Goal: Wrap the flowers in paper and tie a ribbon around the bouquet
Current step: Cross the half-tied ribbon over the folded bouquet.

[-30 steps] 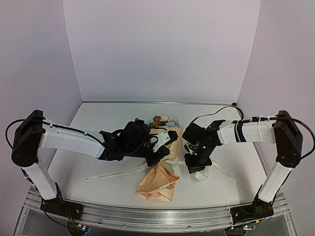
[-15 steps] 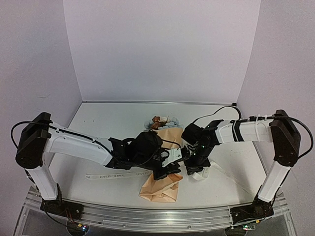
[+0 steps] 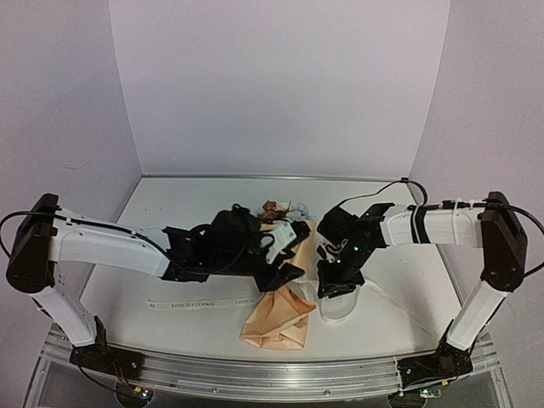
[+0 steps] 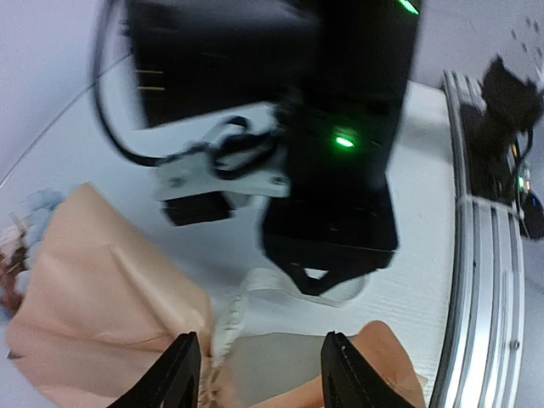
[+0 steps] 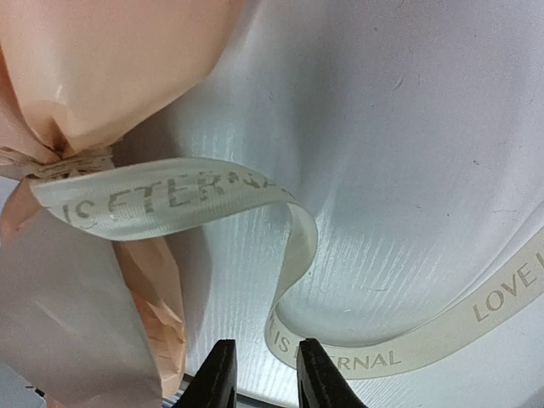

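**Top view with both wrist views.** All places are given from the bouquet [image 3: 276, 297]. It lies flat on the table [image 3: 170, 212] with its long axis running far to near. The flowers [image 3: 274, 206] are at the far end, and the paper [image 3: 274, 321] flares wide at the near end. A cinched waist [image 5: 53, 160] sits between them.

The ribbon [image 5: 178, 200] is wound round that waist. One tail runs flat to the left of the bouquet, and the other curls in a loose standing loop to its right. I judge that the coming move turns on the waist and these two tails. I cannot tell from here whether the tie is fast.

My left gripper [image 4: 260, 338] hangs over the waist and is the nearer of the two. Its fingers [image 4: 183, 374] stand well apart, with the wound ribbon showing just inside one of them, and they clamp nothing.

My right gripper [image 5: 265, 342] sits just right of the waist, above the loop. Its fingers [image 5: 223, 370] are parted by a narrow gap. The ribbon's fold lies right at their tips, and I cannot tell whether it touches them. I see nothing pinched.
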Action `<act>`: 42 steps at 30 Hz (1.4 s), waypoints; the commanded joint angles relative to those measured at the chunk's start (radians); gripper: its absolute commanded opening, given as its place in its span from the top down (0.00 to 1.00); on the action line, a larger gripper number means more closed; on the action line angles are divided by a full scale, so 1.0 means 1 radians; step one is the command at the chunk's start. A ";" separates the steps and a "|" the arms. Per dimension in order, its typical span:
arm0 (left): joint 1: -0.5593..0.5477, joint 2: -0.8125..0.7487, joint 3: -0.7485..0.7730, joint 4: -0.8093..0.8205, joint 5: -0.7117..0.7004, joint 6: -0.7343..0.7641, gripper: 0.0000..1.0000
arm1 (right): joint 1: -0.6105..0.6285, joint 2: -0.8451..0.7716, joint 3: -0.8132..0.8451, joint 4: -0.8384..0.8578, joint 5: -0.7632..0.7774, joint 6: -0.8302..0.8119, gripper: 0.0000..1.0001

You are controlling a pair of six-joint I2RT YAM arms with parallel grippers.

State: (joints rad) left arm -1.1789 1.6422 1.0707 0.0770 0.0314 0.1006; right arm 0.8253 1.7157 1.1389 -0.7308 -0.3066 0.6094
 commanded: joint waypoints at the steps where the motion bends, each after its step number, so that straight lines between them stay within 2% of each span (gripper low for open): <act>1: 0.087 -0.202 -0.118 0.065 -0.171 -0.260 0.45 | -0.005 -0.060 -0.008 -0.006 0.001 -0.018 0.69; 5: 0.133 -0.292 -0.249 0.038 -0.245 -0.394 0.43 | -0.006 -0.105 -0.035 -0.008 0.028 -0.040 0.60; 9: 0.156 -0.324 -0.336 0.104 -0.164 -0.439 0.46 | -0.012 -0.167 -0.082 -0.009 0.072 -0.066 0.50; 17: 0.197 -0.199 -0.299 0.179 0.001 -0.517 0.44 | -0.044 -0.318 -0.216 -0.010 0.185 -0.110 0.40; 26: 0.213 -0.138 -0.258 0.249 0.087 -0.541 0.45 | -0.079 -0.406 -0.341 -0.014 0.247 -0.122 0.39; 30: 0.219 -0.109 -0.220 0.252 0.143 -0.533 0.53 | -0.090 -0.419 -0.377 -0.016 0.277 -0.123 0.39; 32: 0.219 -0.096 -0.202 0.240 0.157 -0.525 0.62 | -0.096 -0.422 -0.388 -0.016 0.290 -0.118 0.39; 34: 0.219 -0.089 -0.189 0.224 0.172 -0.516 0.77 | -0.101 -0.422 -0.394 -0.017 0.300 -0.108 0.39; 38: 0.219 -0.086 -0.137 0.160 0.213 -0.476 0.95 | -0.117 -0.414 -0.392 -0.026 0.307 -0.082 0.39; 40: 0.219 -0.080 -0.092 0.103 0.227 -0.448 0.98 | -0.127 -0.411 -0.390 -0.027 0.307 -0.068 0.39; 42: 0.219 -0.087 -0.081 0.066 0.223 -0.441 0.87 | -0.135 -0.410 -0.388 -0.027 0.307 -0.059 0.39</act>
State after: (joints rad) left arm -0.9630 1.5589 0.9113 0.2148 0.2179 -0.3888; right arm 0.7080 1.3140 0.7456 -0.7420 -0.0348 0.5170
